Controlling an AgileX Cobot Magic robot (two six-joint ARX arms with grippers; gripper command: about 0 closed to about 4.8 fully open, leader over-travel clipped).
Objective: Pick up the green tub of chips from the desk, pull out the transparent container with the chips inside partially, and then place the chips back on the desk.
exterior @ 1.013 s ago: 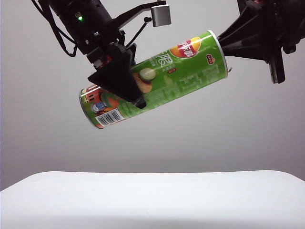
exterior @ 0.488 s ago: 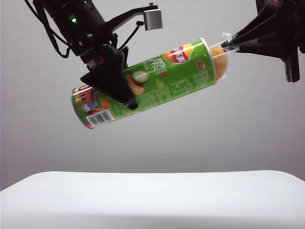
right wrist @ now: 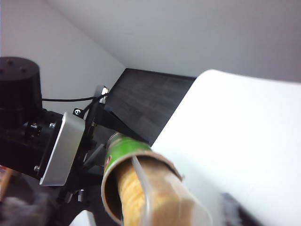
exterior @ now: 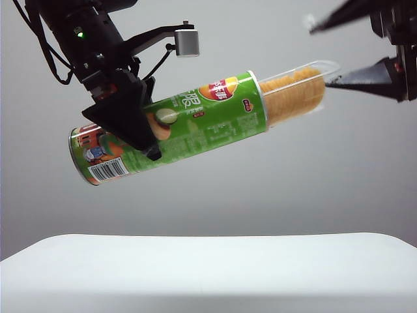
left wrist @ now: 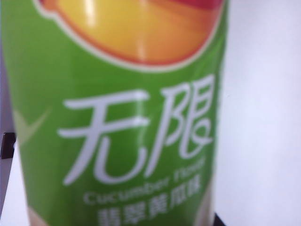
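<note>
We hold the bright green cylindrical chip tub [exterior: 172,127] tilted in the air, well above the white tabletop [exterior: 208,270].
Left gripper [exterior: 133,127] clamped round the light, slippery tub's middle; right gripper [exterior: 339,55] spread apart beside the thin clear plastic tray [exterior: 296,94] of fragile orange crisps [exterior: 293,98], partly out.

One green tub of chips [exterior: 176,127], one transparent container [exterior: 296,91], one chip stack [exterior: 293,98], one table [exterior: 208,274], two end effectors.

Plain grey wall [exterior: 208,202] behind.

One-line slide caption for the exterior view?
Left end effector holds the tilted bright green cylindrical chip can above the white desk; clear plastic tray of chips protrudes between the open right end effector.
</note>
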